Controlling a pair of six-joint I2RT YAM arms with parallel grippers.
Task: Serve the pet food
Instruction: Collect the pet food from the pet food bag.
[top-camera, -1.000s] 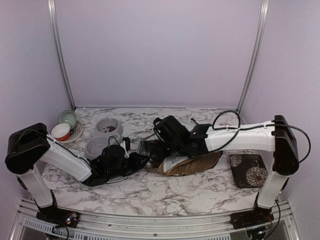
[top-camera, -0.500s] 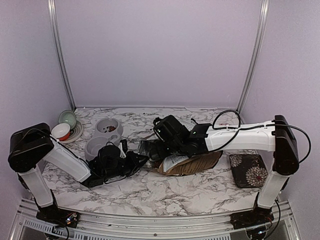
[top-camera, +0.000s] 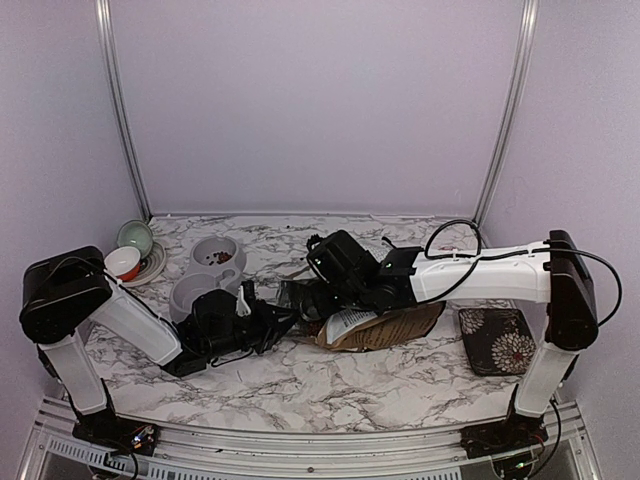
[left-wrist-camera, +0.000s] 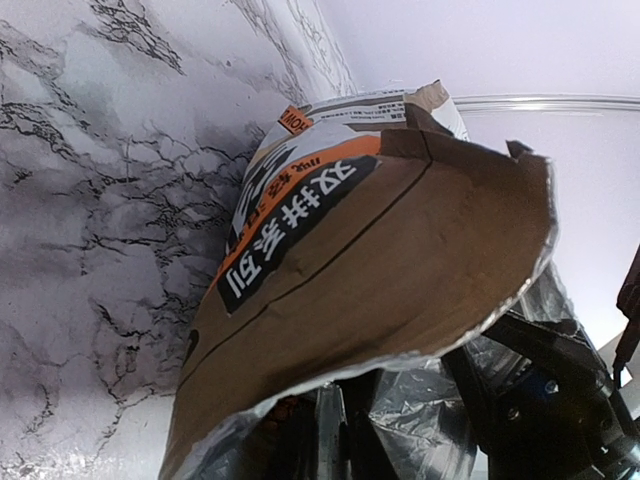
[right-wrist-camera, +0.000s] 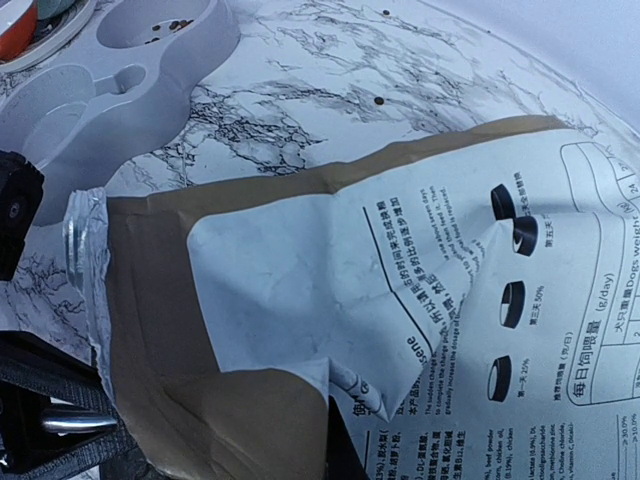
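Saw creased matt brown paper on the dog-food bag (left-wrist-camera: 380, 260), with smoother white printed panels and a crinkled, shiny foil lining (right-wrist-camera: 82, 235) at its mouth. Found a smooth, faintly glossy marble-patterned counter (left-wrist-camera: 90, 200), a matt grey plastic double dish (right-wrist-camera: 200, 60), and dull, dry-looking pet food (right-wrist-camera: 178, 24) in its far well.

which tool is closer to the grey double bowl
Left. The left tool sits just right of the near well of the grey double bowl, its wrist overlapping the rim in the top view. The right tool is farther right, at the mouth of the dog-food bag.
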